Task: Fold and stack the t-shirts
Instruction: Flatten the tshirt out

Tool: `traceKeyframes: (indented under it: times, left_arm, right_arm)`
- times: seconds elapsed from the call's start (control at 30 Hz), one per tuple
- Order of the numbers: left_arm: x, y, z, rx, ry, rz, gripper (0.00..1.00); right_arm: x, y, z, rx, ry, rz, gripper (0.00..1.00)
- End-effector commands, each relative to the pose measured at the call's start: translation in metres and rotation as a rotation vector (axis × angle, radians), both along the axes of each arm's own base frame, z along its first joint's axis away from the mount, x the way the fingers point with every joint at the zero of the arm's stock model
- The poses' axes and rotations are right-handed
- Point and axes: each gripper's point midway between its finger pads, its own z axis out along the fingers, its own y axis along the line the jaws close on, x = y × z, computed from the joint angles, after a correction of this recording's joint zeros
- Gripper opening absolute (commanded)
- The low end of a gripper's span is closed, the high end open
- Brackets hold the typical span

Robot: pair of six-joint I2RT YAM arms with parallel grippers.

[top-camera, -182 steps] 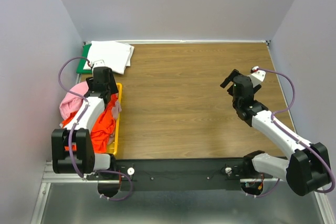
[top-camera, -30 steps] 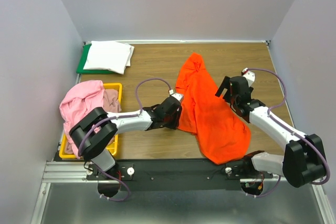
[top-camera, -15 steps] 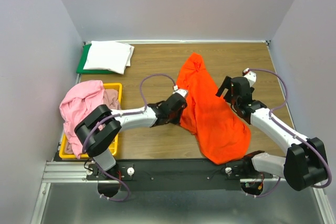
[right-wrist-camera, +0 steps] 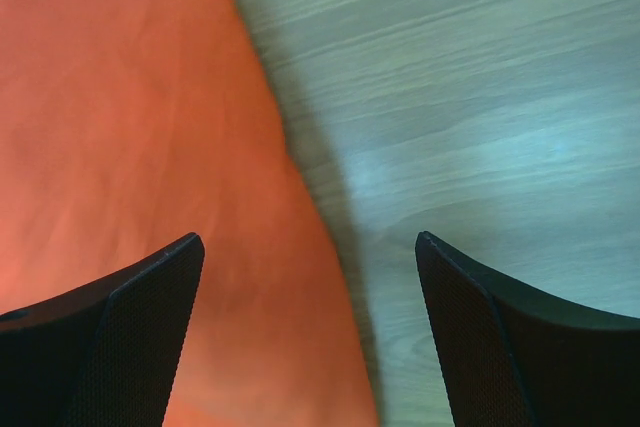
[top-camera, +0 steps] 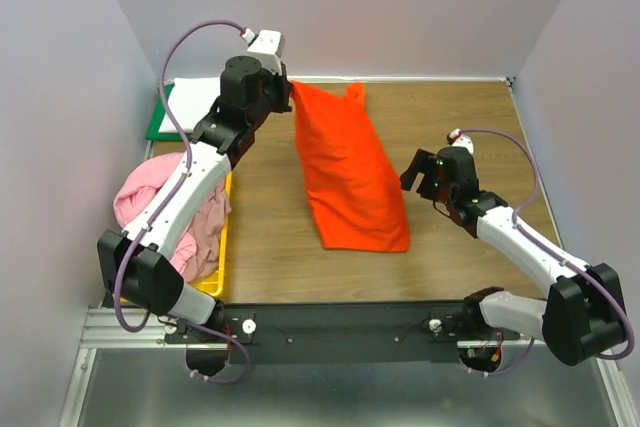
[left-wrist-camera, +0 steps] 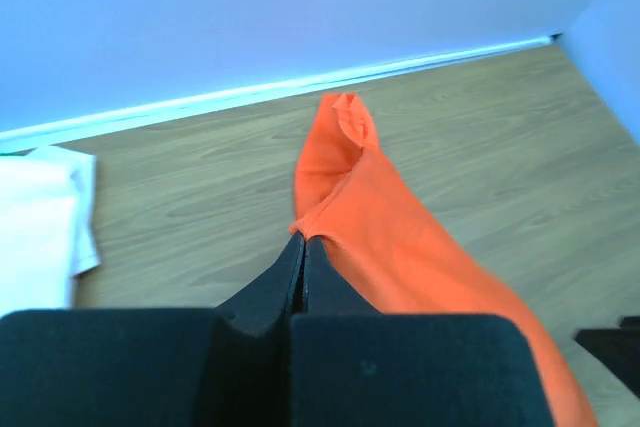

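Observation:
A bright orange t-shirt [top-camera: 348,169] stretches in a long strip from the back of the table toward the front. My left gripper [top-camera: 290,95] is raised at the back and shut on the shirt's top edge. In the left wrist view the gripper [left-wrist-camera: 303,240] pinches that edge, and the orange t-shirt [left-wrist-camera: 400,247] trails away below. My right gripper [top-camera: 415,175] stands open low over the shirt's right edge; in its wrist view the gripper [right-wrist-camera: 308,238] straddles the border of the orange t-shirt [right-wrist-camera: 130,147]. A folded white t-shirt [top-camera: 192,97] lies at the back left.
A green board [top-camera: 158,127] sits under the white t-shirt. A yellow bin [top-camera: 222,247] at the left edge holds a light pink t-shirt [top-camera: 150,192] and a mauve-pink t-shirt [top-camera: 205,232]. The white t-shirt [left-wrist-camera: 35,217] also shows in the left wrist view. Grey walls enclose the table.
My left arm has swung from the table's middle up to the back left, pulling the orange t-shirt into a long strip. My right gripper has shifted slightly left.

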Motion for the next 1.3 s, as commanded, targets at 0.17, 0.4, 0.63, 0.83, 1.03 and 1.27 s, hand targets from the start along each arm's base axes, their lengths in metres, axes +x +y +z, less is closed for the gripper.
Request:
traceKeyframes:
  times: [0.17,0.4,0.63,0.83,1.03,1.27]
  left_arm:
    - [-0.003,0.018,-0.080,0.064,0.156,-0.100,0.00]
    - [-0.007,0.029,-0.076,0.064,0.128,-0.071,0.00]
    - [-0.005,0.033,-0.078,0.063,0.132,-0.061,0.00]
    - [-0.004,0.037,-0.079,0.068,0.135,-0.048,0.00]
    - [-0.004,0.047,-0.060,0.052,0.092,-0.029,0.00]
    - [-0.034,0.060,0.023,-0.007,-0.075,-0.059,0.00]
  right_arm:
    - [-0.046,0.087,-0.015,0.039,0.091,0.274,0.92]
    - [-0.058,0.088,-0.067,-0.033,0.220,0.195,0.91]
    - [-0.063,0.077,-0.086,-0.093,0.289,0.160,0.90]
    - [-0.073,0.077,-0.113,-0.111,0.386,0.154,0.64]
    - [-0.048,0.072,-0.061,-0.170,0.276,0.132,0.02]
    - [-0.011,0.027,0.111,-0.320,-0.080,-0.016,0.00]
